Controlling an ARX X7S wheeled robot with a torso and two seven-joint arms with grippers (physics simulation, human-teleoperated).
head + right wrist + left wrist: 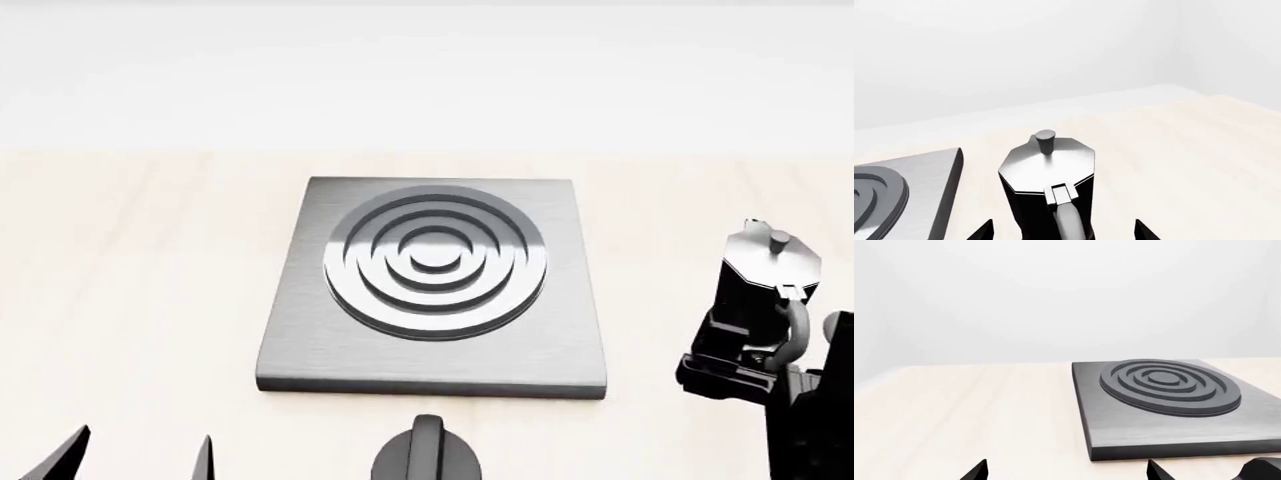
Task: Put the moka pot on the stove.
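1. Left wrist view: the stove [1167, 410] lies flat on the pale wood table [967, 410], its raised rings [1169, 386] set toward the far part of the plate.
2. Two dark fingertips [976, 471] of the left gripper [1064, 471] show at the frame edge, set wide apart with bare table between them. They hold nothing. The stove's near corner is just beyond the second tip.
3. A dark rounded shape [1262, 470] shows in the corner beside the stove's front edge; this view alone does not tell what it is.
4. Head view: the stove [441, 355] sits mid-table, square to the robot. A short round knob [427, 455] stands just in front of its near edge.
5. The pot [758, 275] is to the right of the stove, apart from it and off the plate. It stands upright, long axis vertical, lid knob on top. Its handle [797, 325] curves back toward the robot.
6. The right gripper [737, 368] is at the pot's base on the handle side. Whether it grips cannot be told here.
7. The left fingertips [67, 455] show at the lower left, well apart from the stove.
8. Right wrist view: the pot [1047, 187] stands upright between the two right fingertips [982, 231], lid [1047, 165] and knob up, handle [1067, 220] facing the camera.
9. Both tips stand clear of the pot's sides, so the jaws are wide. The stove's edge [947, 195] lies beside the pot with a strip of table between.
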